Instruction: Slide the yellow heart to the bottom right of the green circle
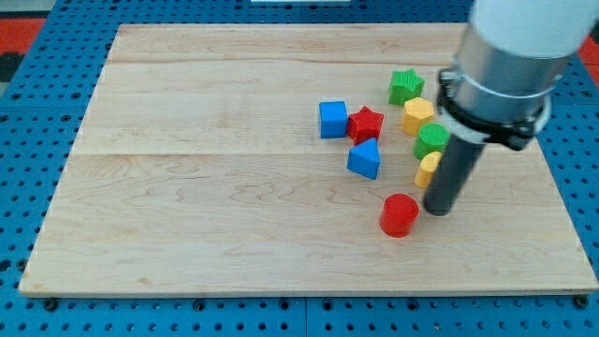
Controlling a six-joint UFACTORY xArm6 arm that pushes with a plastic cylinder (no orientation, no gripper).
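Note:
The yellow heart (427, 169) lies at the view's right, mostly hidden behind my rod. The green circle (430, 139) sits just above it, touching or nearly touching. My tip (437, 210) rests on the board just below and right of the yellow heart, and right of a red cylinder (399, 214).
A yellow hexagon-like block (417, 114) and a green star (405, 86) lie above the green circle. A blue cube (332, 119), a red star (365, 123) and a blue triangle (365, 158) cluster to the left. The wooden board (187, 187) sits on a blue pegboard.

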